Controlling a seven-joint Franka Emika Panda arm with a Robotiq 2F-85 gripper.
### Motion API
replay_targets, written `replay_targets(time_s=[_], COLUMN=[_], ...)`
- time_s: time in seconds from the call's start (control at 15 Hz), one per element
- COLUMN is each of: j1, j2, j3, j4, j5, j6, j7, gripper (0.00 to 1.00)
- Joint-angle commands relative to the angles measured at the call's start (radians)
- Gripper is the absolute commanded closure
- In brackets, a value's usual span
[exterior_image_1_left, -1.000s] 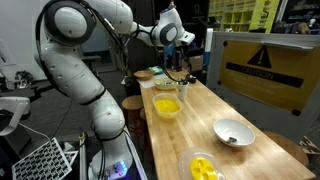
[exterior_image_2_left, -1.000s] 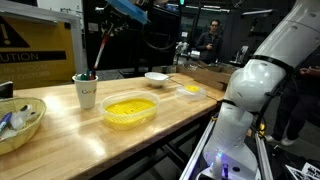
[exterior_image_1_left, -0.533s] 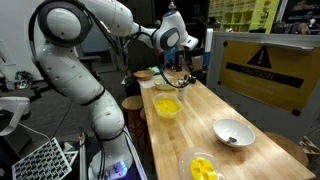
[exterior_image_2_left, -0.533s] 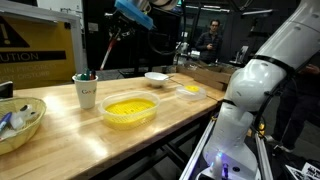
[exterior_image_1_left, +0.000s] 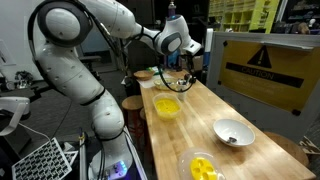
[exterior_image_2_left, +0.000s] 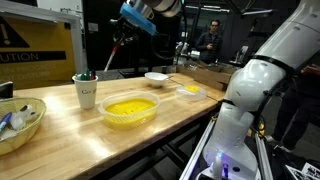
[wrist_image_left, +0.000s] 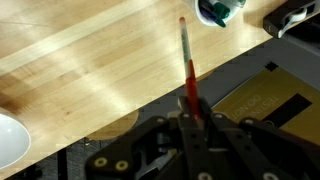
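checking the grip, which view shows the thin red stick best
Wrist view: the thin red stick runs full length out of the shut jaws, close up. In the exterior views it is at most a faint, distant line.

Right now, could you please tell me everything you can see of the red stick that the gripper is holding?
The red stick is thin and straight, bright red and thicker near the grip, slimmer and duller toward its free end. Whether it is a pen or a brush cannot be told. The gripper has its jaws shut on one end. In an exterior view it hangs tilted above the wooden table, its free end in the air behind the white cup, apparently touching nothing else.
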Motion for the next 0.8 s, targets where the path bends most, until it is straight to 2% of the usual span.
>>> replay_targets(time_s=[0.0,0.4,0.73], j1=[-0.010,-0.019,-0.028], j2=[-0.007,-0.056,-0.081], j3=[0.004,0.045,0.123], j4=[-0.016,-0.019,0.008], j5=[0.037,0.009,-0.040], j6=[0.015,-0.007,-0.033], j7=[-0.044,-0.014,0.024], gripper=[0.97,0.97,0.97])
